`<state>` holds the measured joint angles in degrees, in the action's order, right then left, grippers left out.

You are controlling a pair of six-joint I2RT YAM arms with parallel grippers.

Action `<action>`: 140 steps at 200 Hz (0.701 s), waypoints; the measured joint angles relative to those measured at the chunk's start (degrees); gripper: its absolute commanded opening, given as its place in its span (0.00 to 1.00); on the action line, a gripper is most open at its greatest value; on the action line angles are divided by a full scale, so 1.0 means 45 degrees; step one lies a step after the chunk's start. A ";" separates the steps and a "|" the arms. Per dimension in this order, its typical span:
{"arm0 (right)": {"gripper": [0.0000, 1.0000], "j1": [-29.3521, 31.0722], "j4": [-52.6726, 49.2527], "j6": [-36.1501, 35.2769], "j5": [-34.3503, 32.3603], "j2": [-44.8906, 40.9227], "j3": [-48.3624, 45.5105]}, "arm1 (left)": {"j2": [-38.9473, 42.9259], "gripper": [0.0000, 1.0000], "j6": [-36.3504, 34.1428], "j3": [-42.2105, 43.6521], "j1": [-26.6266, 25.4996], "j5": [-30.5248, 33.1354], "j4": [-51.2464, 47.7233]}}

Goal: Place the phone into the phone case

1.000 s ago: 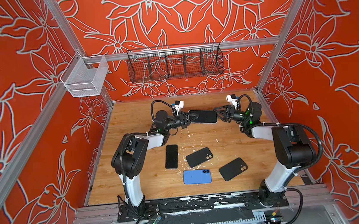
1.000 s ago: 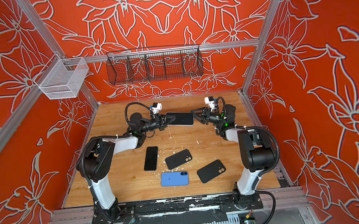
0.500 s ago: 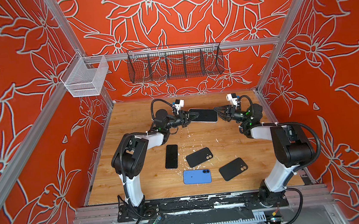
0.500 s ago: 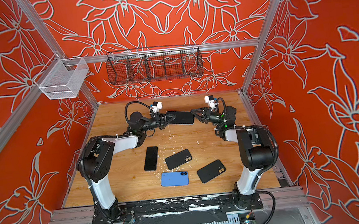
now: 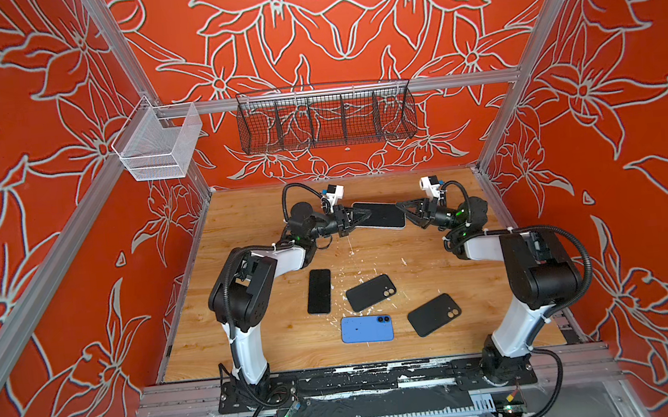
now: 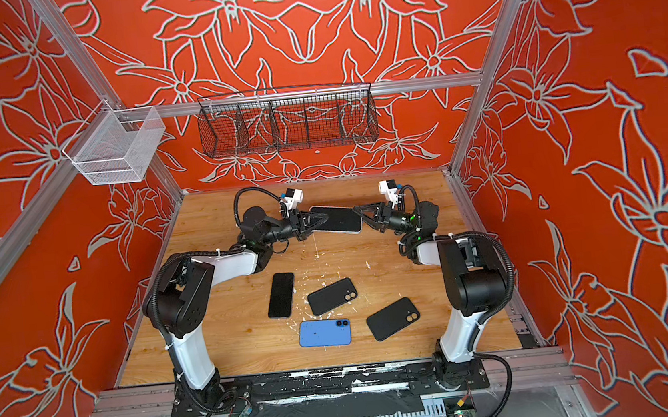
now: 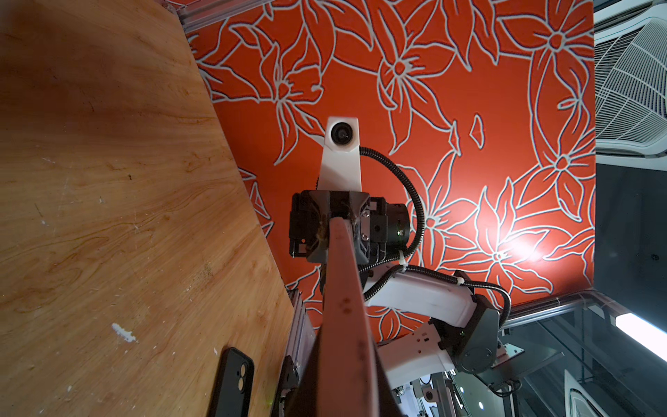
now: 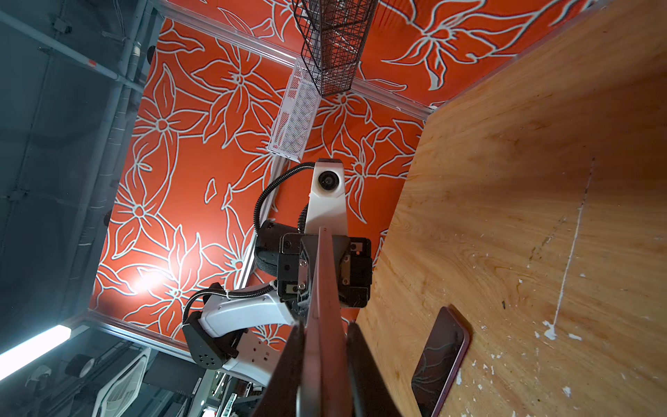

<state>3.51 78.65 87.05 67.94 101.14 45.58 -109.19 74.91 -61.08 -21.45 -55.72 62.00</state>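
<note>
Phone (image 5: 381, 215) (image 6: 339, 218): dark screen up with a pale rim, roughly level at the back of the wooden tabletop (image 5: 240, 210). It is raised off the wood and spans the gap between the two grippers. In the wrist views the phone (image 7: 343, 307) (image 8: 325, 307) shows edge-on.
Left gripper (image 5: 362, 215) (image 6: 323, 218): clamped on the phone's left end. Seen head-on from the right wrist, the left gripper (image 8: 323, 240) has its jaws tight on the edge.
Right gripper (image 5: 401, 207) (image 6: 359, 211): jaws straddle the phone's right end. In its own wrist view one finger (image 8: 288, 379) lies against the phone and the other shows a thin gap, so I cannot tell whether it grips.
Second phone (image 5: 319, 291) (image 6: 280, 289): flat on the wood, screen up, nearer the front than the left gripper, nothing touching it.
Black phone case (image 5: 371, 292) (image 6: 332, 296): flat, camera cutout toward the right, just beside the second phone.
Other black case (image 5: 434, 314) (image 6: 393, 318): flat, toward the right arm's base, apart from the rest.
Blue item (image 5: 367, 328) (image 6: 324, 333): flat, camera side up, nearest the front edge. Whether it is a case or a cased phone, I cannot tell.
</note>
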 measured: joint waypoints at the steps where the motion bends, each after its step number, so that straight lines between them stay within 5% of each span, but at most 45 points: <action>1: 0.04 0.0000 0.0000 0.0000 0.0000 0.0000 0.0000 | 0.0000 0.00 0.0000 0.0000 0.0000 0.0000 0.0005; 27: 0.00 0.0000 -0.0005 0.0039 -0.0005 0.0000 -0.0015 | -0.0019 0.06 -0.0034 0.0000 0.0000 0.0000 0.0000; 82: 0.00 0.0005 -0.0986 -0.0622 -0.0087 -0.0175 -0.0170 | -0.0019 0.47 -0.0049 -0.0199 0.0000 0.0049 -0.0073; 116: 0.00 0.0029 -0.4357 -0.2788 -0.0525 -0.1593 -0.0214 | -0.0019 0.47 -0.0194 -0.0204 -0.0034 0.0044 -0.0291; 140: 0.00 0.0180 -0.8816 -0.5668 -0.1370 -0.3225 0.0165 | -0.0019 0.41 -0.0437 -0.0204 -0.0073 0.0034 -0.0651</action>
<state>4.32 38.98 61.54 61.78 86.63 46.33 -109.27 72.95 -62.00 -21.78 -55.57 59.07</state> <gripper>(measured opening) 0.195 0.425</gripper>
